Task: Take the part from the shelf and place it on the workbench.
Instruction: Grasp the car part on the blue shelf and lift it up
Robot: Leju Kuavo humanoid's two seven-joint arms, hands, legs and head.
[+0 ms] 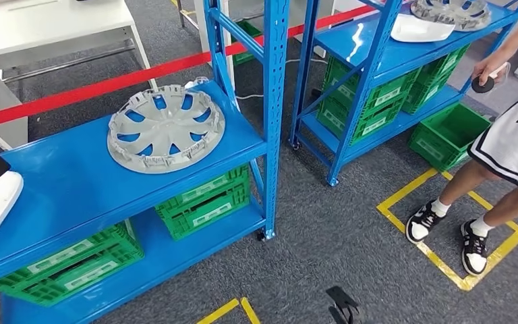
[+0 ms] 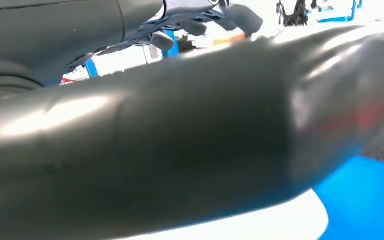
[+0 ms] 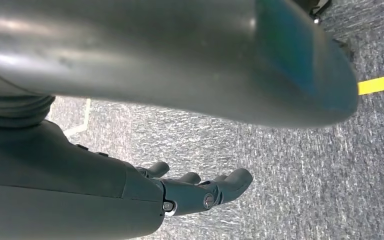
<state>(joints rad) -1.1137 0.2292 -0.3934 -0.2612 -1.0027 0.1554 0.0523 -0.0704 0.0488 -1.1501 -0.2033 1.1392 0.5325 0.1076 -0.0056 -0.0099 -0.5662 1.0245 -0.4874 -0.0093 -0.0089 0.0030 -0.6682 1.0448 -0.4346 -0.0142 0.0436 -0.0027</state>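
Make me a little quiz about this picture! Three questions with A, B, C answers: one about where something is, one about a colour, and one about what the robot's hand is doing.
1. Where is the grey wheel cover lying?
A. On the upper board of the near blue shelf
B. On the floor
C. Inside a crate

2. What colour are the crates on the shelves' lower boards?
A. Red
B. Green
C. Yellow

3. What is the robot's right hand doing?
A. Holding the wheel cover
B. Holding a crate
C. Holding nothing

Answers:
1. A, the wheel cover lies flat on the upper board in the head view.
2. B, every crate there is green.
3. C, the right wrist view shows the hand above grey carpet with nothing in its fingers.
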